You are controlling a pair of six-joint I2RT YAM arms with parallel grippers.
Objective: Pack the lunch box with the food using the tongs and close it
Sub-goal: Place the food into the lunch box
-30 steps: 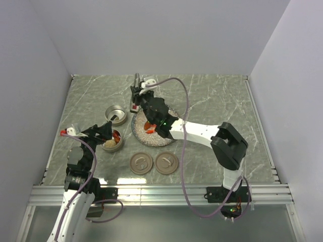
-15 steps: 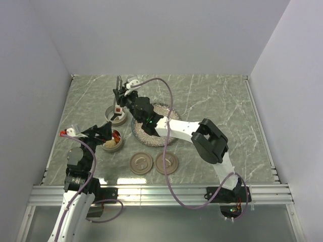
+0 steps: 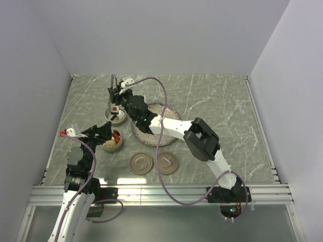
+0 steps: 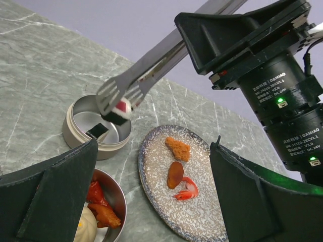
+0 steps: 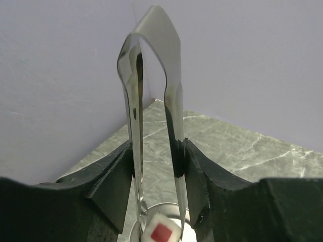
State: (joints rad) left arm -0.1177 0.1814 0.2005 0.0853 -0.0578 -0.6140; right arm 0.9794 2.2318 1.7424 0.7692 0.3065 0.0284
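- Plate (image 4: 202, 214) — round, speckled grey — is sitting flat on the table, left of its centre.
- Table (image 3: 222, 106) is showing a grey-green marbled top with pale veins.
- Walls (image 3: 161, 35), plain and pale, are closing in three sides.
- Metal rail (image 3: 166, 194) is running along the near edge.

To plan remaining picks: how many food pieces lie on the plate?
3: orange chunk, brown slice below it, red-white piece lowest; plate's right edge is hidden.

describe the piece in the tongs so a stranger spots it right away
Left of the speckled plate, find the farther steel tin. Above it, the tongs pinch a small white piece with a red square centre, unlike the orange and red pieces lying on the plate.
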